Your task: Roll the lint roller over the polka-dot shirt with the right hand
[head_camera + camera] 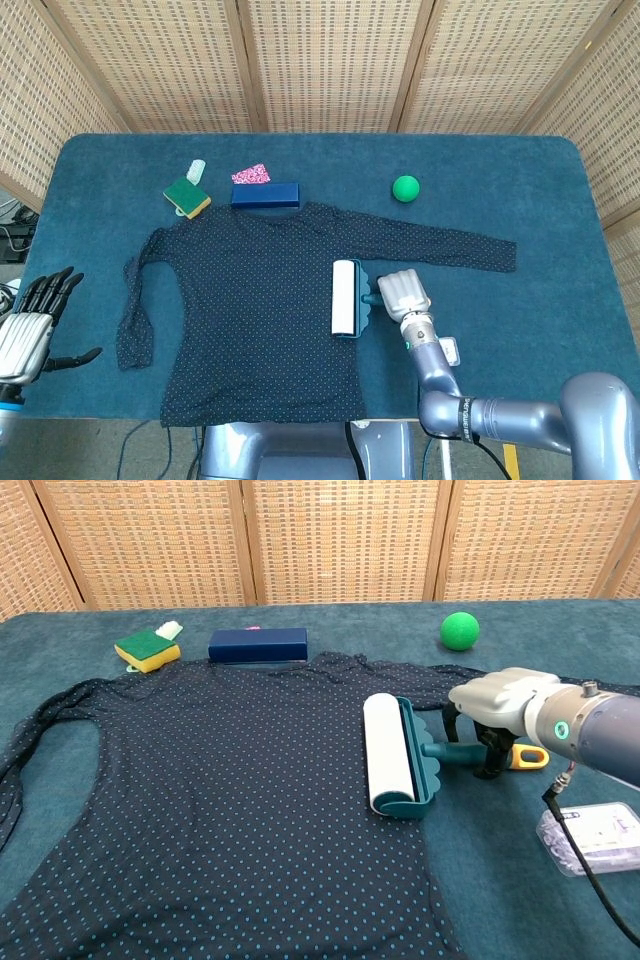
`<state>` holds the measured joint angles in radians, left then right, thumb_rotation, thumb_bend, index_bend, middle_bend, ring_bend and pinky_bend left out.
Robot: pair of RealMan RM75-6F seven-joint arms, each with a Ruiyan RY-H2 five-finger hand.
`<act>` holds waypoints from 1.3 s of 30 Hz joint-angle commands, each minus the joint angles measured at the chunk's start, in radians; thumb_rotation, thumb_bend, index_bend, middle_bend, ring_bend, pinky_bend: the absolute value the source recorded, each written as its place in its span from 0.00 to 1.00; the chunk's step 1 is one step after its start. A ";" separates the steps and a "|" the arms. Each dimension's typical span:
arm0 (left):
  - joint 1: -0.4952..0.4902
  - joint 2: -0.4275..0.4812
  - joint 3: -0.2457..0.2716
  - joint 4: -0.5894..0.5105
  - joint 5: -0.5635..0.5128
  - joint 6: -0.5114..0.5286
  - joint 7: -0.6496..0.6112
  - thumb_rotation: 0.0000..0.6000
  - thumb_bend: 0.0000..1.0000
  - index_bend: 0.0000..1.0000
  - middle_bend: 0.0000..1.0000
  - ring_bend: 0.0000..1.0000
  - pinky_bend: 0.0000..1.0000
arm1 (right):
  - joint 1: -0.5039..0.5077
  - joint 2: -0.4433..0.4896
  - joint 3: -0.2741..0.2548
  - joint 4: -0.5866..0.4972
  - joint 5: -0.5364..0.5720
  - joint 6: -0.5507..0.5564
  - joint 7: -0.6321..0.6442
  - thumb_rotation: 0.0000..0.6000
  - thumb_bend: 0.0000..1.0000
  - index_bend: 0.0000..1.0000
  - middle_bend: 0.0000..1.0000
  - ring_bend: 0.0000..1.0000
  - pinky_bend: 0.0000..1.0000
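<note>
The polka-dot shirt lies spread flat on the blue table. The lint roller rests on the shirt's right edge, with its white roll pointing front to back. Its teal handle sticks out to the right and ends in a yellow loop. My right hand hovers over the handle, fingers curved down on both sides of it; a firm grip does not show. My left hand hangs off the table's left front corner, fingers spread and holding nothing.
Along the back stand a green ball, a navy box, a green-and-yellow sponge and a pink packet. A clear plastic box lies at the front right, under the right forearm.
</note>
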<state>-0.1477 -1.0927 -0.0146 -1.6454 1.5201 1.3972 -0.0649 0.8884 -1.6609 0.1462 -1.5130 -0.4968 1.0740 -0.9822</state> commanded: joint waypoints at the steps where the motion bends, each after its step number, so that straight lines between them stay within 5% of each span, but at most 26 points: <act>1: -0.001 -0.002 0.002 0.000 0.002 0.000 0.006 1.00 0.00 0.00 0.00 0.00 0.00 | 0.009 -0.023 -0.004 0.020 0.013 -0.002 0.001 1.00 0.52 0.44 1.00 1.00 1.00; 13: -0.001 -0.002 0.002 -0.002 -0.002 -0.001 0.004 1.00 0.00 0.00 0.00 0.00 0.00 | 0.008 -0.030 -0.011 0.035 -0.041 0.025 0.031 1.00 0.92 0.60 1.00 1.00 1.00; 25: -0.013 0.003 0.000 0.003 -0.013 -0.026 -0.024 1.00 0.00 0.00 0.00 0.00 0.00 | 0.111 0.078 0.029 -0.015 -0.096 0.039 -0.122 1.00 0.92 0.64 1.00 1.00 1.00; 39: -0.024 0.012 0.004 0.015 -0.012 -0.049 -0.067 1.00 0.00 0.00 0.00 0.00 0.00 | 0.201 -0.037 -0.034 0.101 -0.019 0.074 -0.367 1.00 0.93 0.67 1.00 1.00 1.00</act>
<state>-0.1709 -1.0809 -0.0111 -1.6320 1.5083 1.3502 -0.1304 1.0667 -1.6530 0.1262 -1.4392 -0.5567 1.1263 -1.2872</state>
